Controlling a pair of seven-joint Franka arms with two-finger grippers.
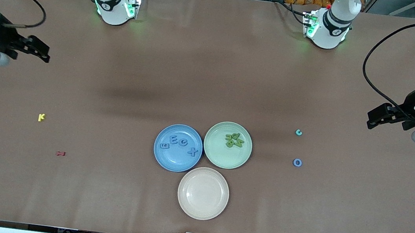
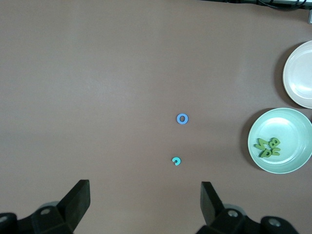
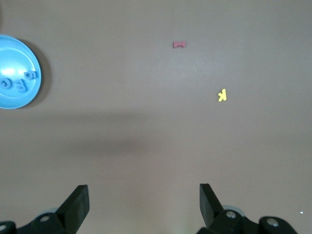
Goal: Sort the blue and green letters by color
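Brown worktop [image 1: 102,198] lying wide; blue O [image 1: 297,162] and teal letter [image 1: 298,133] sitting centre-right, well apart from plates. Looking light, stiff, thin: pinching across outer edges. Left claw [image 1: 374,118] and right claw [image 1: 41,52] hovering open, empty, at frame edges.

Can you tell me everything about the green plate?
The green plate is round, pale mint green, smooth and shiny like plastic, with a raised rim. It sits flat on the brown table, edge to edge with the blue plate and the cream plate. A little heap of green letters lies inside, overlapping, off-centre, on the part farther from the front camera. No pincer is near it.
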